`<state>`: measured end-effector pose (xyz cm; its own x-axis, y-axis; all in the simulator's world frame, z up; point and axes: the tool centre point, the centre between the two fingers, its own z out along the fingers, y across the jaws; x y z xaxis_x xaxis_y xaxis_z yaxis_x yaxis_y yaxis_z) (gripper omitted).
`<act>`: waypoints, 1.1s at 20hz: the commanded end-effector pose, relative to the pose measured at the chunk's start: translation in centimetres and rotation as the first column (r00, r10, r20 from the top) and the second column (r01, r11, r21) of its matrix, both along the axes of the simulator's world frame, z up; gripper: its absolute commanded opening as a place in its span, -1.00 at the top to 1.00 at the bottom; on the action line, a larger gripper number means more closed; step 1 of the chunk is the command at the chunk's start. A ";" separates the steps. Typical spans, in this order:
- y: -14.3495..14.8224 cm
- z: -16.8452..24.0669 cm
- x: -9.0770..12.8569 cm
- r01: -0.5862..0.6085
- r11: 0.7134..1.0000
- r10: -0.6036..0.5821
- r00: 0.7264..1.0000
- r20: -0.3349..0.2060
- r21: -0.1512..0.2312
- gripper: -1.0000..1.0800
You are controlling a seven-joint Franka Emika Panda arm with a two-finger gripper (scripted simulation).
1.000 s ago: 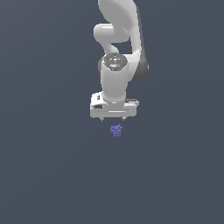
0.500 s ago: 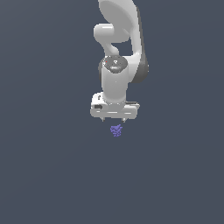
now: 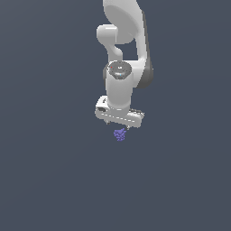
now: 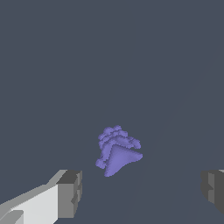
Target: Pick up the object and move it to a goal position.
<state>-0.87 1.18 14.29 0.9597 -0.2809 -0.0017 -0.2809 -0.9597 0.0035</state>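
The object (image 3: 120, 134) is a tiny purple-blue lumpy cluster lying on the dark grey floor, just below the white gripper (image 3: 118, 126) in the exterior view. In the wrist view the object (image 4: 117, 150) sits between and a little ahead of the two grey fingertips (image 4: 70, 194), which stand wide apart. My gripper (image 4: 142, 192) is open and holds nothing. The fingers themselves are mostly hidden under the hand in the exterior view.
The white arm (image 3: 124, 54) rises above the gripper toward the top of the exterior view. A plain dark grey floor (image 3: 54, 171) surrounds the object on every side.
The gripper has come down slightly toward the object and shifted a little. The object has stayed where it was.
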 end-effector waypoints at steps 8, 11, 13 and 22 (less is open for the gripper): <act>0.5 -1.4 -0.1 0.257 0.966 -0.257 0.966 -0.002 0.004 -0.92; 0.6 -1.8 -0.1 0.336 0.942 -0.336 0.942 -0.003 0.005 -0.92; 0.7 -2.1 -0.2 0.387 0.922 -0.387 0.922 -0.003 0.005 -0.92; 1.0 -3.3 -0.3 0.600 0.800 -0.600 0.800 -0.004 0.005 -0.92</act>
<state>-1.15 2.14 11.21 0.6332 -0.7740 -0.0066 -0.7740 -0.6332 0.0001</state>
